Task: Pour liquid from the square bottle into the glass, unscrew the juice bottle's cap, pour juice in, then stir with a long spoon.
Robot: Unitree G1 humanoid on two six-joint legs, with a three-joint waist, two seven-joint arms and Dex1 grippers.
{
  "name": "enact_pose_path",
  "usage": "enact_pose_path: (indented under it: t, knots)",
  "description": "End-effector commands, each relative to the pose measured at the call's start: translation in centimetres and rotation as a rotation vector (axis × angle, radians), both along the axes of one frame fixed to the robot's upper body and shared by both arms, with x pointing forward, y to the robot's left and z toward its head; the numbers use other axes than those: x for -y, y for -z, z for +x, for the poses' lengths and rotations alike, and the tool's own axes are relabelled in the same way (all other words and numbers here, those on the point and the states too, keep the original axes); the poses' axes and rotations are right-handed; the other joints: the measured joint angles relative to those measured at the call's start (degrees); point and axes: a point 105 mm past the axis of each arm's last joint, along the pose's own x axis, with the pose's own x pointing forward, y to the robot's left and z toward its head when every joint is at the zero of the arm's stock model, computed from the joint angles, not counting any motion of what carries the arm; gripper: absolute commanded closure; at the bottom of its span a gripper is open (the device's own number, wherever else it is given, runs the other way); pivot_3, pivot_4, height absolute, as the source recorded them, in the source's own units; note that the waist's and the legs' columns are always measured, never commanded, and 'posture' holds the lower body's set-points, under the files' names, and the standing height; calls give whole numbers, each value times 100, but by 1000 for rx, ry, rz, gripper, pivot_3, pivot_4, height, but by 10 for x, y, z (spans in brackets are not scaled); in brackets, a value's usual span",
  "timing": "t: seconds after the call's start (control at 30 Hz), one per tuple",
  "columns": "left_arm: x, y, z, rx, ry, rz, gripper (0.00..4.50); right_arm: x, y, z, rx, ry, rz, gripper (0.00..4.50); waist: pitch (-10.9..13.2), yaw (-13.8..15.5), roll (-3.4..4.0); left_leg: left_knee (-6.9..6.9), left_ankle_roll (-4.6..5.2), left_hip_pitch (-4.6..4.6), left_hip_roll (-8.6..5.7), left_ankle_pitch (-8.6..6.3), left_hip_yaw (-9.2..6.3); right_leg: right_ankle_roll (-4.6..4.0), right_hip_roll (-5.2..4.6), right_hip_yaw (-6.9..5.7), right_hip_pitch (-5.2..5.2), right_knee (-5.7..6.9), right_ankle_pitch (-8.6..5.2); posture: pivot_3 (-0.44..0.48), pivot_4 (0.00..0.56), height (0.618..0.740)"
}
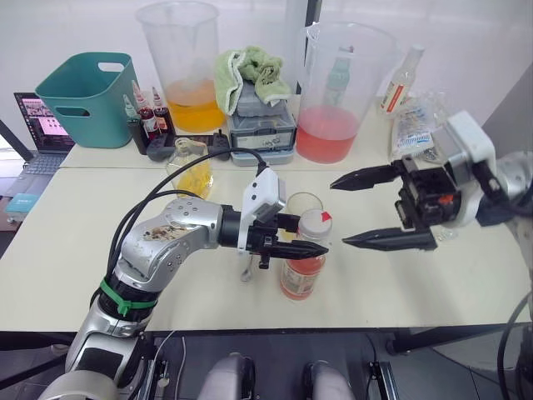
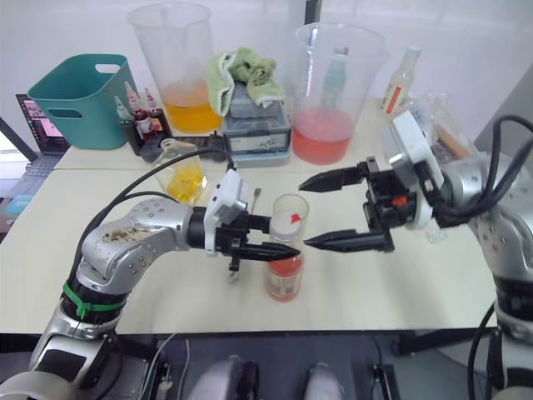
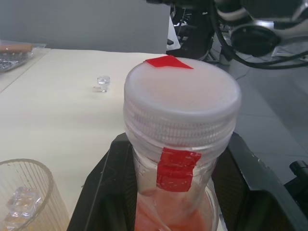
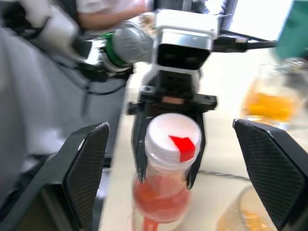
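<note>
The clear plastic juice bottle with white ribbed cap (image 1: 305,265), likely light and slippery, is clamped below the cap by the left end effector (image 1: 305,237), while the right end effector (image 1: 360,210) is held wide open for the cap.

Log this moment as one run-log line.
left hand: shut on juice bottle neck | right hand: open beside cap | cap: on

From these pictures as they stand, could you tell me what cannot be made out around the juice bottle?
- Long spoon: eye views, mostly hidden behind the left hand.
- Juice bottle base: left wrist view, cut off by the edge.
- Glass liquid level: left eye view, hidden by the bottle cap.
- Right hand stands open, apart from the cap.
</note>
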Motion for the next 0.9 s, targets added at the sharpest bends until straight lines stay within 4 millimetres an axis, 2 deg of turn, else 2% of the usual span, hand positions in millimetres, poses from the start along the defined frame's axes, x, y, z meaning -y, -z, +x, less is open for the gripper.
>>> enact_pose_path:
  t: [0.03,0.3,0.37,0.7,0.8,0.9]
  knots:
    - [4,11,-5,-47,34,28,2898,-8,-6,-12,50,122,58,56,0,4,0,-1,-2,0,0,1,-1,0,1,0,0,0,0,0,150,739]
    - [9,13,-10,-41,67,23,2898,-9,9,-12,10,333,104,56,0,64,0,2,8,0,-5,7,1,1,5,0,4,-6,-1,0,150,739]
    - [9,13,-10,-43,70,22,2898,-9,13,-10,0,353,93,56,0,74,0,2,35,0,-4,22,2,1,8,0,3,-6,-1,0,150,739]
    - [7,16,-5,-40,64,18,2898,-15,16,-6,-29,350,99,56,0,104,0,3,46,0,-4,19,3,1,12,0,5,-7,-1,0,150,739]
    - [7,17,-2,-39,59,19,2898,-19,17,-7,-45,325,94,876,0,102,0,5,49,0,-3,17,2,2,14,0,6,-7,-1,0,150,739]
    - [7,17,0,-35,57,20,2898,-20,15,-5,-41,326,102,1914,0,105,0,5,49,0,-3,17,1,1,14,-1,6,-7,-1,0,150,739]
